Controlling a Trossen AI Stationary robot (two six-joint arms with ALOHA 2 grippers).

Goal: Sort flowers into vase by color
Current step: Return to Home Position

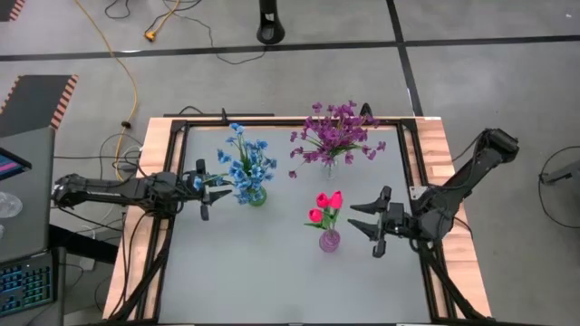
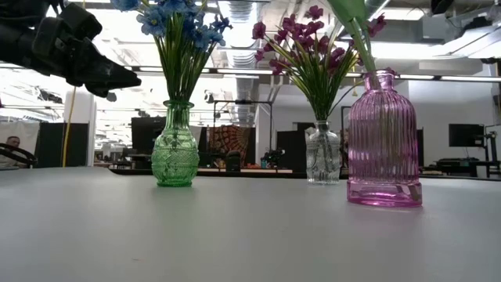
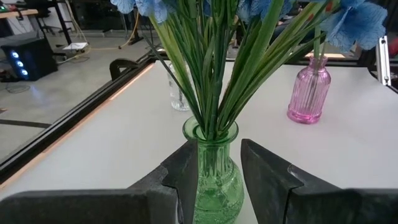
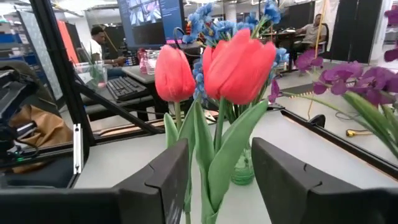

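Blue flowers (image 1: 246,161) stand in a green vase (image 2: 174,149). Purple flowers (image 1: 333,134) stand in a clear vase (image 2: 322,153). Pink-red tulips (image 4: 233,62) stand with their stems in a pink ribbed vase (image 2: 383,141). All three vases rest on their bases on the grey table. My left gripper (image 3: 219,149) is open and level just left of the green vase, which shows ahead between its fingers. My right gripper (image 4: 221,146) is open just right of the tulips, whose leaves and stems show between its fingers without touching them.
A black frame (image 1: 410,154) and wooden border (image 1: 156,154) edge the table. The green and clear vases stand in its far half, the pink one just nearer than the middle, and bare grey tabletop (image 1: 272,281) lies toward the near edge. A keyboard (image 1: 25,285) sits off the table's left. People sit in the room beyond.
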